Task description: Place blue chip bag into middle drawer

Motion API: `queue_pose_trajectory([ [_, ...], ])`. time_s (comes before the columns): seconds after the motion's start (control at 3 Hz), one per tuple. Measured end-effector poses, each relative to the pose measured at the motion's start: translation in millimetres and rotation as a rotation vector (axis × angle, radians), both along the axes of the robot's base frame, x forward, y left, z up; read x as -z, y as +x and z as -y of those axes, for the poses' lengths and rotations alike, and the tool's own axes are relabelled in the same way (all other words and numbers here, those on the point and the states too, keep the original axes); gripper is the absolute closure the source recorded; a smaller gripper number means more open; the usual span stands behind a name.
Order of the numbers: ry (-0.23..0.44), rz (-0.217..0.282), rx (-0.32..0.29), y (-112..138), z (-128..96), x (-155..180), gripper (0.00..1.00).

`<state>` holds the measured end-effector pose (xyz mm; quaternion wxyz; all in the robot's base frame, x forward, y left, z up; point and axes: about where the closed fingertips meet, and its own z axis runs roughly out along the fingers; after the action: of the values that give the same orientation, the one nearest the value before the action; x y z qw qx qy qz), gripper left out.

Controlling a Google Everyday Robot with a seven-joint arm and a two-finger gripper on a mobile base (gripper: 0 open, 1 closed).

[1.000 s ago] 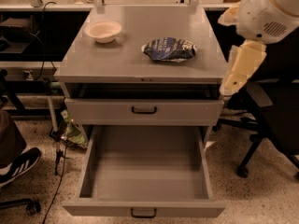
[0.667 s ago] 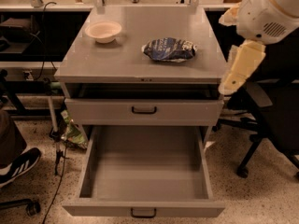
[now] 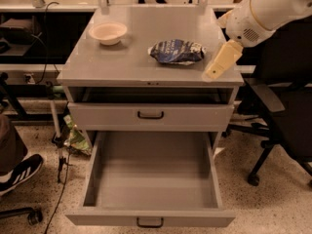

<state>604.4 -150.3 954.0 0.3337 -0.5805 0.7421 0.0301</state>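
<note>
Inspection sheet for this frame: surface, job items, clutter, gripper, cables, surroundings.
Surface: grey metal cabinet top, holds two things.
Job's things: crumpled dark-blue foil chip bag lies on the top, right of centre; wide grey middle drawer is pulled open, nothing seen inside.
Clutter: small pale round bowl at the top's back left; green-patterned bag on the floor left of the cabinet.
Grippers: cream-coloured gripper at the top's front right corner, right of the chip bag, apart from it.
Cables: thin black cable on the floor at left.
Surroundings: shut grey upper drawer; black office chair at right; black-and-white shoe at left.
</note>
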Motion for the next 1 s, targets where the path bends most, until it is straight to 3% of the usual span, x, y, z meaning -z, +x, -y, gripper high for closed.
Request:
queue_pose_trajectory([
  [0.67, 0.019, -0.02, 0.044, 25, -5, 19, 0.0],
  [1.0, 0.053, -0.014, 0.065, 54, -21, 27, 0.0],
])
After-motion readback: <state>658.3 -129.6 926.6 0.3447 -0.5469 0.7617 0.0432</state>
